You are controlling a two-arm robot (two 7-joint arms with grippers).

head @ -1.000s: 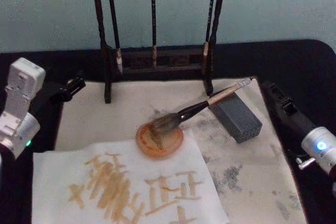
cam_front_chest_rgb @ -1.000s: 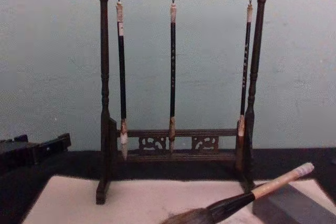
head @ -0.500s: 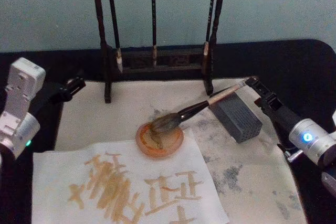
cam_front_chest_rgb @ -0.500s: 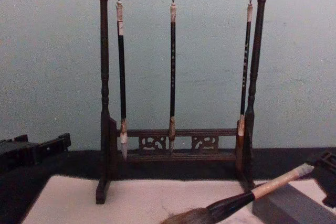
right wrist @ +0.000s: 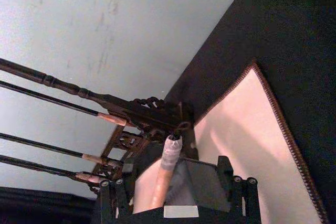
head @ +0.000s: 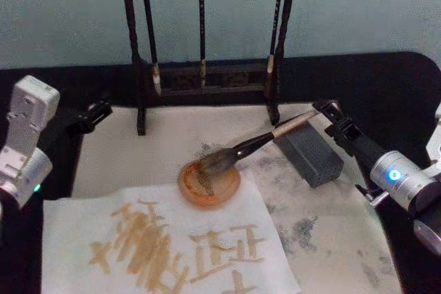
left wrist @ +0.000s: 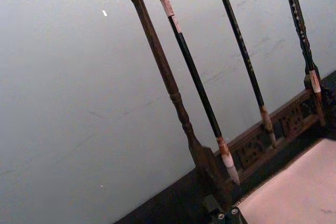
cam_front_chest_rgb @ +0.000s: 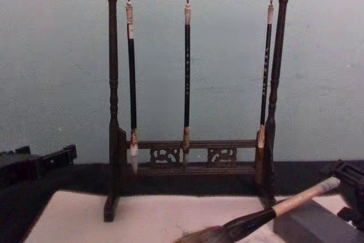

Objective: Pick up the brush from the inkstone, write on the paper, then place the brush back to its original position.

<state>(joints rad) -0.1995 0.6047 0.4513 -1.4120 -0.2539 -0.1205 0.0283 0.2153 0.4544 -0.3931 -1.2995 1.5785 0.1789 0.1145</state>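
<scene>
The brush (head: 256, 142) lies slanted, its pale handle resting on the dark grey inkstone (head: 308, 153) and its bushy tip in an orange dish (head: 209, 184). My right gripper (head: 329, 116) is open at the handle's far end. In the right wrist view the handle end (right wrist: 169, 153) stands between the two fingers (right wrist: 233, 190), untouched. The chest view shows the brush (cam_front_chest_rgb: 296, 198) low on the right, with the right gripper (cam_front_chest_rgb: 350, 183) behind its end. The cream paper (head: 158, 146) spreads under everything. My left gripper (head: 93, 115) is parked, open, off the paper's left edge.
A dark carved rack (head: 207, 77) with three slim hanging brushes (cam_front_chest_rgb: 186, 78) stands at the paper's far edge. A white sheet (head: 158, 246) with yellowish characters lies at the front left. Black table borders the paper on both sides.
My right gripper has moved in from the right edge, forward and left, and its open fingers now straddle the brush's handle end. The brush and left arm have not moved.
</scene>
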